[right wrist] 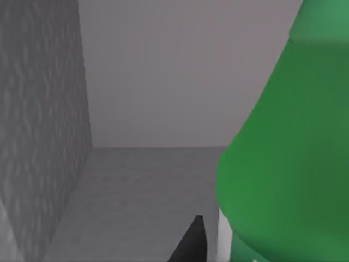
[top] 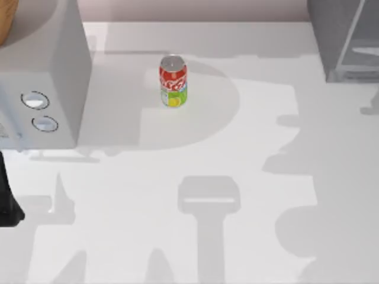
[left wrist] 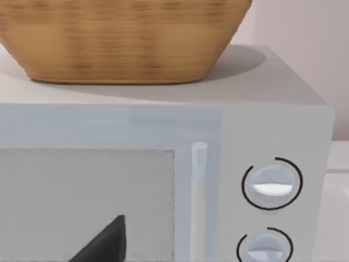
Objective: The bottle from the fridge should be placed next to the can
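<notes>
The can [top: 173,81], red above and green-yellow below, stands upright on the white table toward the back middle. The fridge [top: 331,35] is the grey cabinet at the back right corner. In the right wrist view the green bottle [right wrist: 283,164] looms very close, standing on the fridge's grey inner floor [right wrist: 136,185], with a dark tip of my right gripper [right wrist: 191,245] just beside its lower part. My left arm [top: 7,201] is parked at the table's left edge. A dark part of the left gripper [left wrist: 103,243] faces the box with two dials.
A grey box with two round dials [top: 44,71] stands at the back left, with a woven basket [left wrist: 120,38] on top of it. A grey inner side wall [right wrist: 38,136] of the fridge stands close to the right gripper. Arm shadows lie across the white table [top: 195,236].
</notes>
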